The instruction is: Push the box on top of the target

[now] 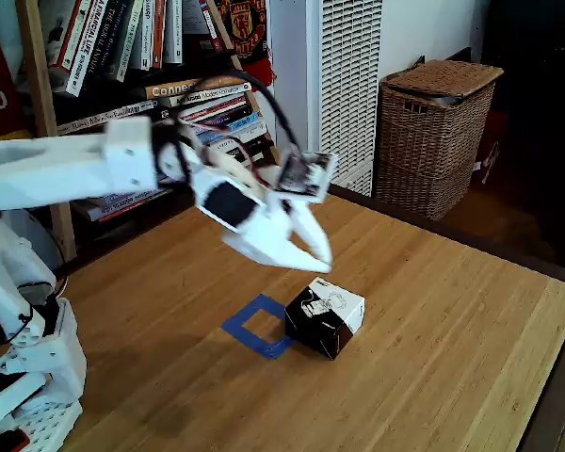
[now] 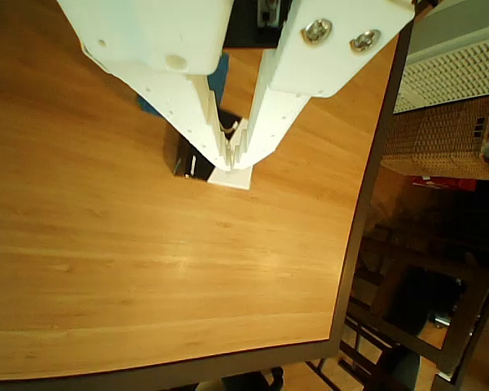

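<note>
The box (image 1: 325,315) stands on the wooden table, black-sided with a white printed top. Its left edge touches or slightly overlaps the right corner of the target (image 1: 256,327), a hollow blue tape square with wood showing inside. My white gripper (image 1: 318,260) hangs just above the box's far side, its fingers pressed together with nothing between them. In the other view, the gripper (image 2: 231,157) points down over the box (image 2: 235,179), which is mostly hidden behind the fingers. A strip of the target (image 2: 219,77) shows past them.
A big wicker basket (image 1: 437,132) stands beyond the table's far right edge, also visible in the other view (image 2: 448,138). A bookshelf (image 1: 160,66) sits behind the arm. The dark table edge (image 2: 354,244) runs on the right of the other view.
</note>
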You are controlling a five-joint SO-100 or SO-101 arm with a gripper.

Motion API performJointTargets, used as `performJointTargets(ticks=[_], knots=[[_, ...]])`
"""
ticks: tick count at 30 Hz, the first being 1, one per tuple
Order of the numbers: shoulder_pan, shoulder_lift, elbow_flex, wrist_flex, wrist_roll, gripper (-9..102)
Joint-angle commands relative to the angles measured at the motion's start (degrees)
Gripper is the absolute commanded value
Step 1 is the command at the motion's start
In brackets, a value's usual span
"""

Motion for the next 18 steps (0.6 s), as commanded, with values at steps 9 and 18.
performJointTargets(ticks=[9,18], knots=[[1.5,-11.0,-5.4,-13.2,-1.2,0],[2.6,-20.5,-10.6,-18.8,-2.5,0]])
